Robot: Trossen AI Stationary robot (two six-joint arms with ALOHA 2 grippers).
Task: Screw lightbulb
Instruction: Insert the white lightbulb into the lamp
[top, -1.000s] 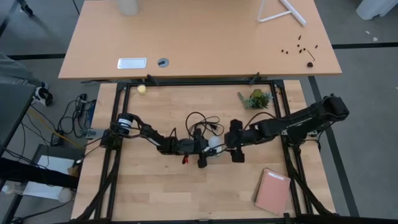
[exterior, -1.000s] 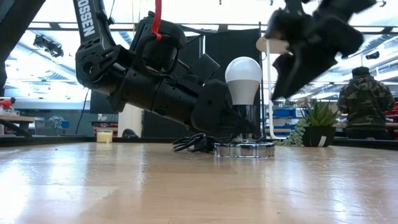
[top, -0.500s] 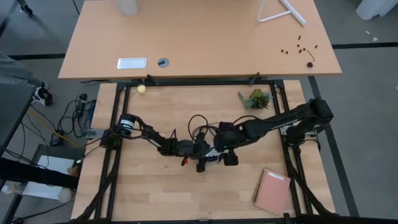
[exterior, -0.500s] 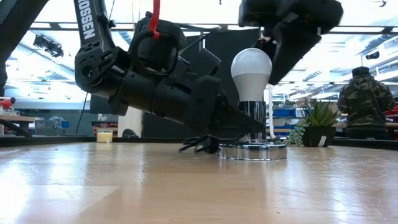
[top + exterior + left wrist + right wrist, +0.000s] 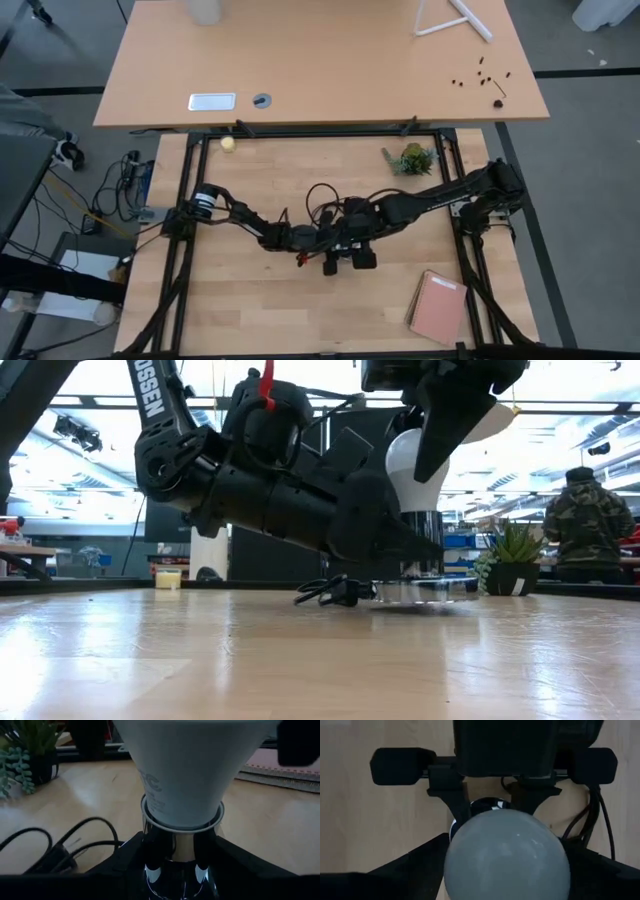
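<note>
Fingers of the left gripper hug the socket steady; the right gripper spreads open over the lightbulb.

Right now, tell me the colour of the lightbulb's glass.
White; the lightbulb shows best in the left wrist view.

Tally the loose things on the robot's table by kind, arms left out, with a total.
Lightbulb: 1
Socket with cord: 1
Yellowish candle: 1
Small potted plant: 1
Pink notebook: 1
Total: 5
</note>
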